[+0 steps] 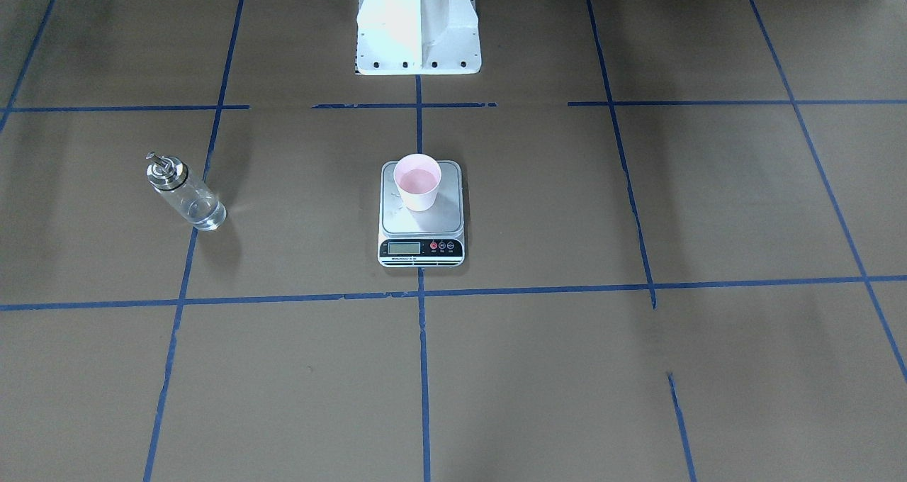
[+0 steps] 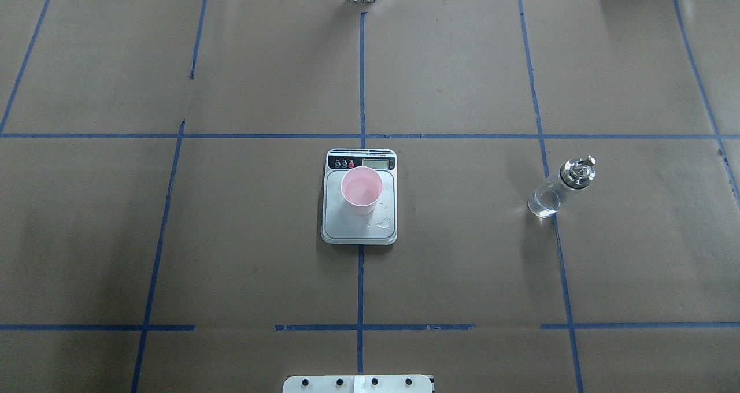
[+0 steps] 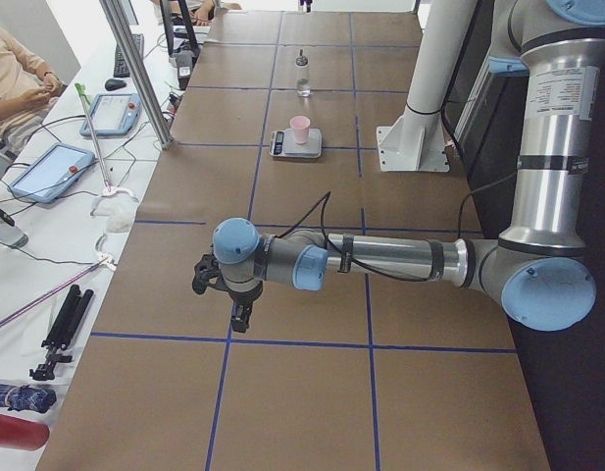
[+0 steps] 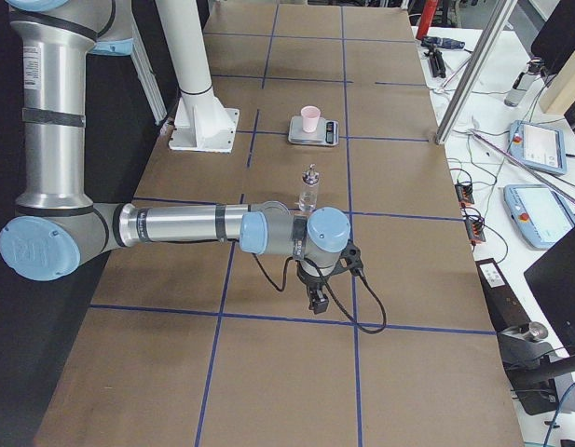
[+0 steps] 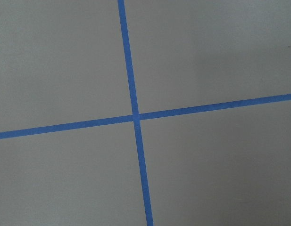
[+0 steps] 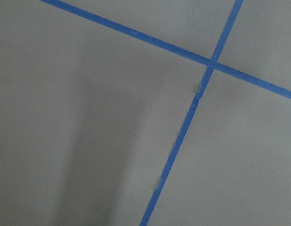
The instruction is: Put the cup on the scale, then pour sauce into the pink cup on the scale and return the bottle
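The pink cup (image 1: 418, 182) is standing upright on the steel top of the scale (image 1: 425, 225), near the middle. The scale is sitting in the middle of the brown table (image 1: 567, 368), across one line of the blue tape (image 1: 423, 368). A few small wet drops (image 2: 383, 222) are lying on the scale's top just beside the cup. The bottle (image 1: 186, 193) is standing upright on the table, well apart from the scale on the robot's right side, right on another tape line, with clear sauce (image 1: 204, 214) showing in its lower part. Nothing is touching the cup, the scale or the bottle. The left claw (image 3: 241, 316) is hanging point-down over the table near a tape line, far from the scale, and the right claw (image 4: 316, 301) is hanging the same way at the other end, with the bottle some way behind it. Both are showing only in the side views, so I cannot tell whether their fingers are apart or together. Each wrist camera is looking down on a crossing of tape.
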